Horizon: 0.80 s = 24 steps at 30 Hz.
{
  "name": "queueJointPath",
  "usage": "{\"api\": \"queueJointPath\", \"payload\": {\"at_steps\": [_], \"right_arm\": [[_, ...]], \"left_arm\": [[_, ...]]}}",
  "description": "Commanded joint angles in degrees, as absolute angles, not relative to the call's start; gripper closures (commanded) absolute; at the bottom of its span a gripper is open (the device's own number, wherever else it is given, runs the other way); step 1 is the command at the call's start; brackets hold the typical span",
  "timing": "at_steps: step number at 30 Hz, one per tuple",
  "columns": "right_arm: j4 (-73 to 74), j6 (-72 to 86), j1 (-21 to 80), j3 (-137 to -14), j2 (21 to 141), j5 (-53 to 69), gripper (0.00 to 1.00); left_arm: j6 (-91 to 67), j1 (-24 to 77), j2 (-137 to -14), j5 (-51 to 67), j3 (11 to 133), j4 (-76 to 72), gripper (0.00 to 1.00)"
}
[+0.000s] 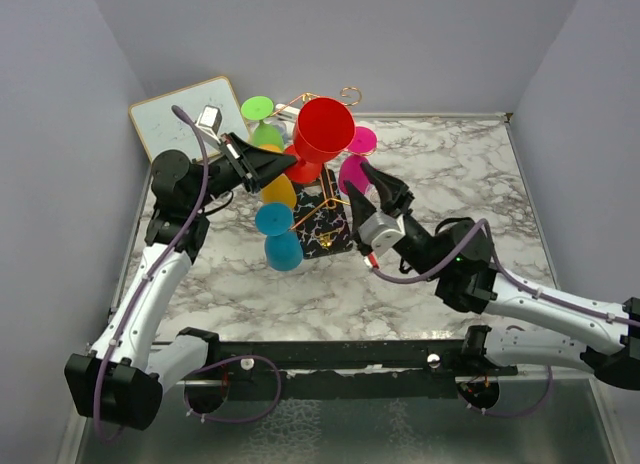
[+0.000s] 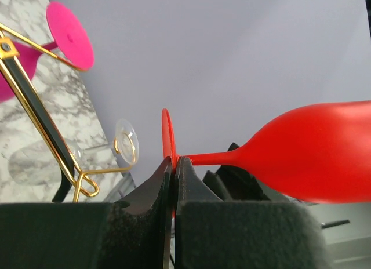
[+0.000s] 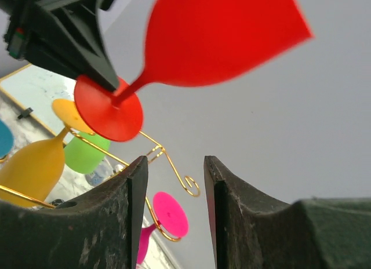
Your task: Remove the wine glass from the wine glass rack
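My left gripper [image 1: 290, 165] [image 2: 174, 162] is shut on the round foot of a red wine glass [image 1: 323, 130] [image 2: 313, 150] [image 3: 214, 37] and holds it up beside the top of the gold wire rack [image 1: 322, 199] [image 2: 40, 127] [image 3: 171, 164]. The glass's bowl points toward the camera in the top view, clear of the rack's arms. The rack stands on a black veined base [image 1: 328, 229]. My right gripper [image 1: 378, 182] [image 3: 175, 164] is open and empty, below and right of the red glass, pointing up at it.
Pink [image 1: 352, 171], yellow [image 1: 278, 191], blue [image 1: 283, 249], green [image 1: 258, 109] and a clear glass [image 2: 35, 162] still hang on the rack. A whiteboard [image 1: 175, 119] lies at the back left. Grey walls enclose the marble table [image 1: 470, 184].
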State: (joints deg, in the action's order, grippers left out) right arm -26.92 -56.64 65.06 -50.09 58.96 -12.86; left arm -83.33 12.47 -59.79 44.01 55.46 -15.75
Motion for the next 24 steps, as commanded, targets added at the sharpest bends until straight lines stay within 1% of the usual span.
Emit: {"api": "queueJointPath", "payload": {"at_steps": [1,3,5,6,8,10,11,16,18,21,22,24], "right_arm": [[-22.1,-49.4,65.5,-52.6,55.5,-22.3,0.56],[-21.3,-47.3,65.5,-54.2,55.8,-27.2,0.59],[-18.4,-44.3,65.5,-58.3,57.6,-33.7,0.65],[-16.6,-42.9,65.3,-60.8,59.0,-36.5,0.70],[-13.1,-40.5,64.7,-66.0,62.5,-41.9,0.84],[-7.6,-36.5,62.2,-71.9,65.7,-43.5,0.97],[-4.1,-33.0,60.1,-74.9,67.2,-42.3,0.99],[16.3,-15.5,46.6,-95.6,77.7,-30.8,0.99],[26.4,-9.7,42.7,-106.9,84.2,-25.9,0.99],[43.2,-3.1,38.9,-125.3,93.7,-13.5,0.99],[46.7,-2.0,38.4,-129.0,95.4,-9.6,0.99],[49.6,0.4,37.7,-131.1,95.9,-3.2,0.99]], "left_arm": [[-74.2,12.2,-56.4,36.8,60.6,-13.2,1.00],[-70.1,12.2,-55.3,33.9,62.2,-9.9,1.00],[-65.7,12.2,-54.3,31.5,63.4,-6.9,1.00],[-63.9,12.2,-53.9,30.3,63.8,-5.5,1.00],[-61.6,12.2,-53.0,28.2,64.4,-2.5,1.00],[-59.8,12.2,-51.9,26.5,64.3,-1.0,1.00],[-59.6,12.2,-51.5,25.8,64.2,-0.5,1.00],[-57.5,12.2,-49.8,23.8,63.7,1.3,1.00],[-56.3,12.2,-49.6,23.2,63.8,2.3,1.00],[-52.4,12.2,-49.7,20.8,64.5,4.9,1.00],[-50.5,12.3,-49.9,19.7,65.0,6.2,1.00],[-46.5,12.2,-50.3,17.6,66.0,8.8,1.00]]}}
